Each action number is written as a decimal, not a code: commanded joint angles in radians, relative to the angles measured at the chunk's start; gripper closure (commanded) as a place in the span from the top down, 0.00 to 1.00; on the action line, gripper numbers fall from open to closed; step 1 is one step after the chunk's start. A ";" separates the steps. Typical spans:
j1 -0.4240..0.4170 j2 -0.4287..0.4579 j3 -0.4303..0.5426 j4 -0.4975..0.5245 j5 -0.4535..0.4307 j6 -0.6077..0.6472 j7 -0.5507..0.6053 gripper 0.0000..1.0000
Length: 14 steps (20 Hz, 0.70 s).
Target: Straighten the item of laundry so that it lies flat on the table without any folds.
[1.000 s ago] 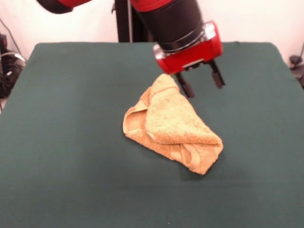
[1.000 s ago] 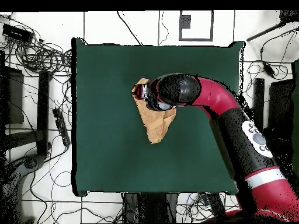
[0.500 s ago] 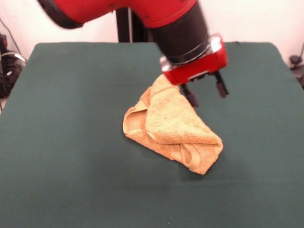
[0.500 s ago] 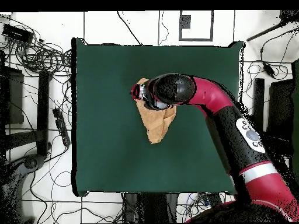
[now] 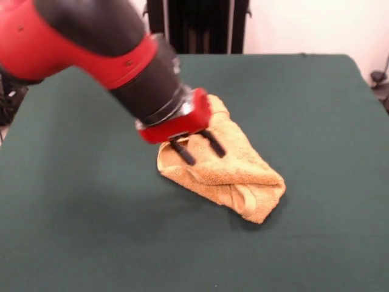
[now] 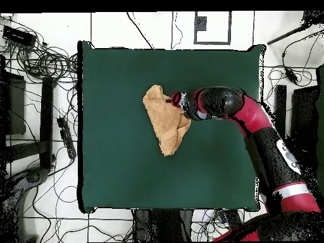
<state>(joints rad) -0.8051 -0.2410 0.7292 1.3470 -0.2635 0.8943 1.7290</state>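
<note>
So the golden-orange terry towel [image 5: 228, 167] is nowhere near flat yet. It sits roughly mid-counter, bunched into a lumpy, roughly triangular wad: one big flap is folded diagonally over the top, a rolled fold runs along the near side, and at the near right end a couple of layers are tucked under each other. From overhead it reads as a narrow wedge, wide at one end and tapering to a point, way smaller than the full rectangle would be. No woven band or tag that I can make out, so I'd guess those are buried inside the folds.

The hand [image 5: 197, 148] is right at the towel's left part, angled down from the left in the front view. Its two dark fingers [image 5: 182, 152] are spread apart with nothing between them, tips over the cloth or just touching it; honestly can't tell which. The overhead view puts it at the towel's edge on the arm's side, which fits.

My read: basically zero of the straightening is done. What's left is getting a grip on a corner or the top flap, peeling that diagonal fold back, then undoing the tucked end and spreading everything out.

The dark green counter [image 5: 316, 243] has loads of bare room all round the towel, so space isn't the problem.
</note>
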 commanded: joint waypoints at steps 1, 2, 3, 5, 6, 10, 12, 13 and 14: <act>0.009 0.086 0.056 -0.072 -0.023 0.158 -0.332 1.00; 0.009 0.106 0.057 -0.078 -0.031 0.156 -0.339 1.00; 0.002 0.132 0.059 -0.077 -0.036 0.145 -0.349 1.00; -0.025 0.174 0.069 -0.049 -0.044 0.092 -0.353 1.00; -0.035 0.181 0.071 -0.030 -0.053 0.070 -0.349 1.00; -0.039 0.171 0.075 0.026 -0.077 0.012 -0.299 1.00; -0.035 0.161 0.075 0.039 -0.079 0.007 -0.277 1.00; -0.035 0.156 0.076 0.048 -0.079 0.004 -0.267 1.00; -0.035 0.154 0.077 0.055 -0.079 0.000 -0.258 1.00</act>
<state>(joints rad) -0.8786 -0.1080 0.7480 1.3106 -0.2660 0.9242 1.7288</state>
